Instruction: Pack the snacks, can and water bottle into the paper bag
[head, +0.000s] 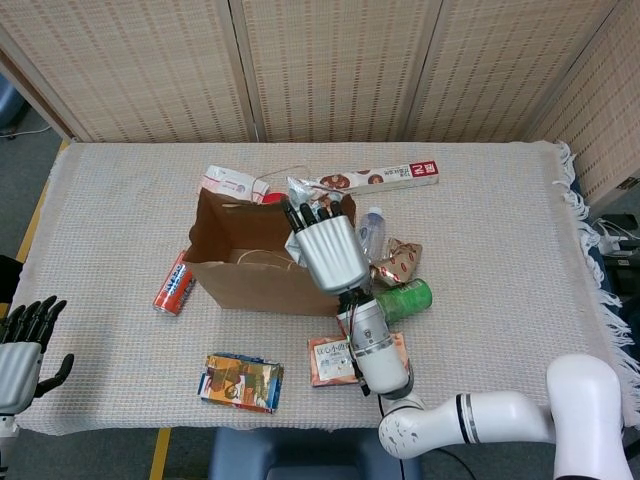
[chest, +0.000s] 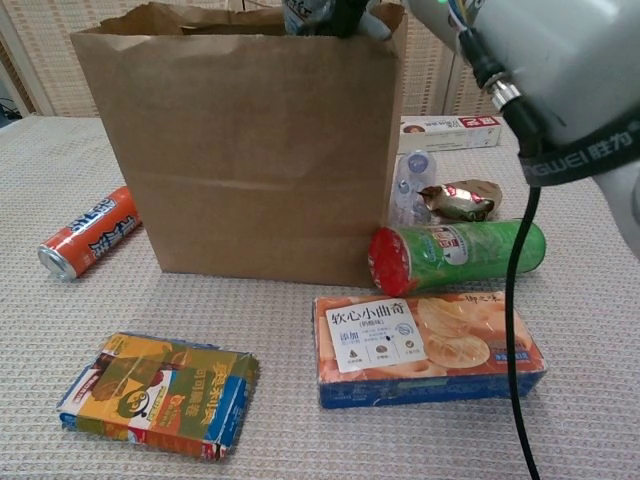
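Now, right hand (head: 322, 248): over the right end of the paper bag's open mouth, fingers wrapped around a crinkly snack packet (head: 303, 192) whose top sticks out above the fingertips.
Left hand (head: 22, 345): low at the left edge of the head view, off the table, fingers apart and holding nothing.
Paper bag (head: 262, 275): standing upright mid-table, mouth open, string handle lying inside.
Orange can (head: 174, 283): on its side just beside the bag's left wall.
Water bottle (head: 371, 226): lying close against the bag's right side, partly hidden by the right hand.
Green tube (chest: 458, 254): on its side near the bag's front right corner, red lid toward the bag.
Brown wrapper (head: 398, 260): just behind the green tube, beside the bottle.
Cookie box (chest: 425, 345): flat in front of the green tube.
Colourful packet (head: 240, 381): flat near the front edge, left of the cookie box.
Long box (head: 385, 177): behind the bag, toward the right.
Pink-and-white packet (head: 230, 183): behind the bag's left end.
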